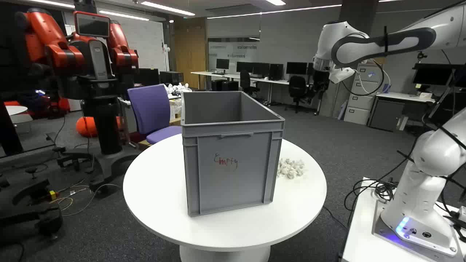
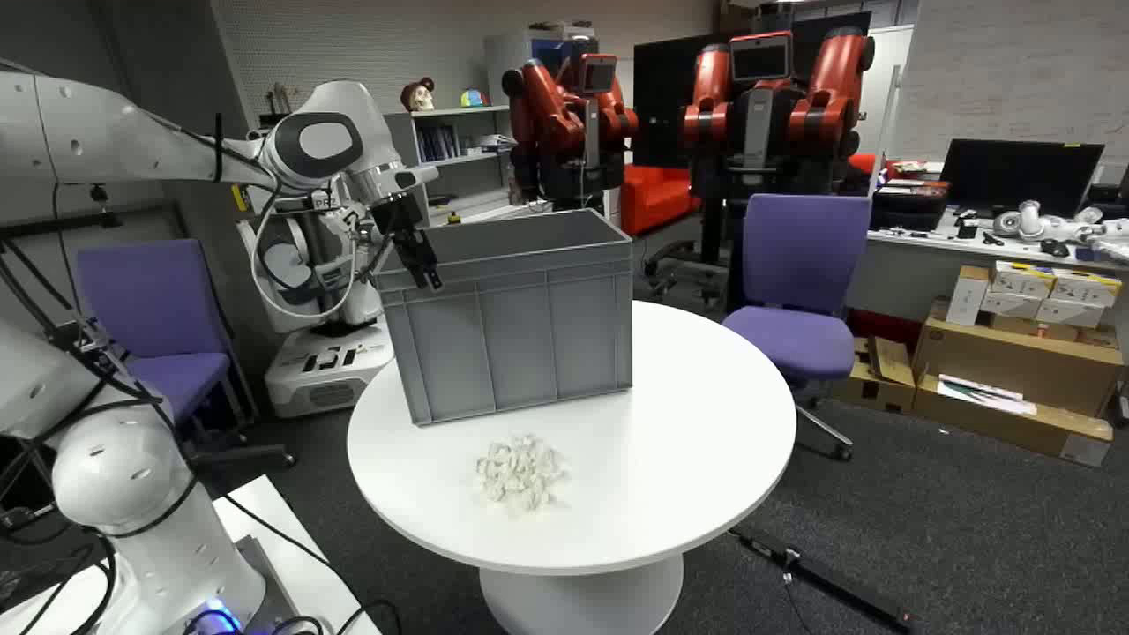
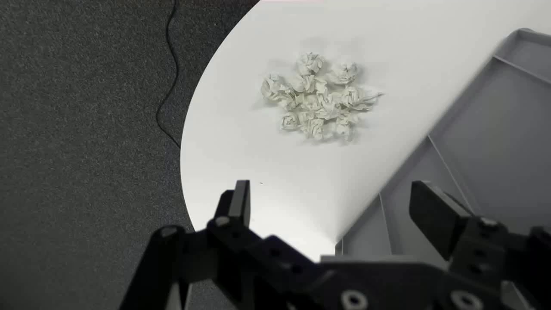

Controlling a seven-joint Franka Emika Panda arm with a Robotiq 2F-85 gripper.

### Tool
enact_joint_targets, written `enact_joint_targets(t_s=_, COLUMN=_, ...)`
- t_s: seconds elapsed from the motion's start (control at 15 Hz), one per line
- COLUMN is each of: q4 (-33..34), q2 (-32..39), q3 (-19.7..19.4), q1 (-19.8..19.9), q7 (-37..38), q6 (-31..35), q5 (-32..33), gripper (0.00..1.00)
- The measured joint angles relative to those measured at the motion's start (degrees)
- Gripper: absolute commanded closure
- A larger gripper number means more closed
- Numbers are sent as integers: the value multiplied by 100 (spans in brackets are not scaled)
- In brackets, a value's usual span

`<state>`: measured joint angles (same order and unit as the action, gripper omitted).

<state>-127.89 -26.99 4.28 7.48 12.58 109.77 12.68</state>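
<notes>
My gripper (image 3: pixel 330 188) stands open, nothing between its black fingers (image 3: pixel 434 215). In an exterior view the gripper (image 2: pixel 427 272) hangs beside the upper edge of a tall grey bin (image 2: pixel 520 344); whether they touch I cannot tell. Red handwriting on the bin (image 1: pixel 236 182) reads "Empty"; its inner floor is hidden. Beside the bin, a loose pile of crumpled white paper balls (image 3: pixel 316 103) lies on the round white table (image 3: pixel 232 129), beyond the fingertips in the wrist view. The same paper pile (image 2: pixel 520 472) shows in both exterior views, partly behind the bin in one of them.
The arm's base stands on a separate white table (image 1: pixel 360 233) with cables (image 1: pixel 386 191) around it. A purple chair (image 1: pixel 151 112) is close to the round table. Red robots (image 2: pixel 781 115) and a white robot (image 2: pixel 326 362) stand farther back.
</notes>
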Motion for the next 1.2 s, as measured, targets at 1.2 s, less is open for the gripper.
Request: enact_joint_targets(t_s=1.2, q4=24, q2=344, q3=-415, q1=43, q7=289, q6=34, q5=-45, gripper=0)
